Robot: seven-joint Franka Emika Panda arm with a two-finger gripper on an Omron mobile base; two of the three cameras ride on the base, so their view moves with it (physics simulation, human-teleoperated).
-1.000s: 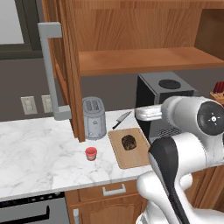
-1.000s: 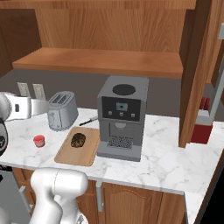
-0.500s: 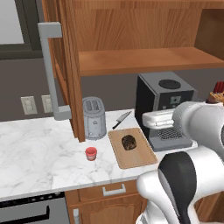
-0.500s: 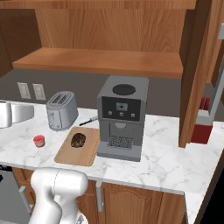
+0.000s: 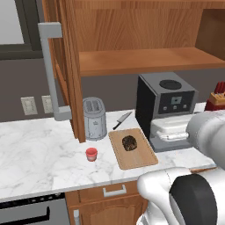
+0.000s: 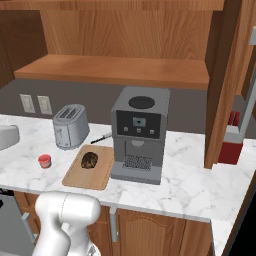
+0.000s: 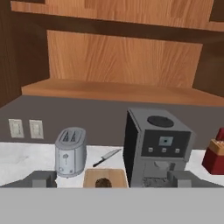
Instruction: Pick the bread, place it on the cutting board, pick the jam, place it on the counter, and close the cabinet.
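In the left base view we see the bread [image 5: 128, 143] sitting on the cutting board [image 5: 138, 157]. The jam [image 5: 91, 154] stands on the white worktop [image 5: 35, 154], just to the left of the board. The cabinet [image 5: 66, 66] door hangs open, sticking out toward us, with its long grey handle [image 5: 52, 72] up and down. We think closing that door is the job left to do.

In the right base view the bread [image 6: 89, 160] lies on the cutting board [image 6: 90, 172] next to the coffee machine [image 6: 137, 135]. The jam [image 6: 45, 161] is on the worktop [image 6: 200, 175], and the toaster [image 6: 70, 126] stands behind it.

In the hand view we see two dark tips of the hand [image 7: 113, 179] far apart, so the hand looks open and holds nothing, though the tips are partly cut off. The camera faces the coffee machine [image 7: 155, 146] and the bread [image 7: 103, 182]. The open door is off to the left of where the hand points, so we think the hand must swing left to reach it.
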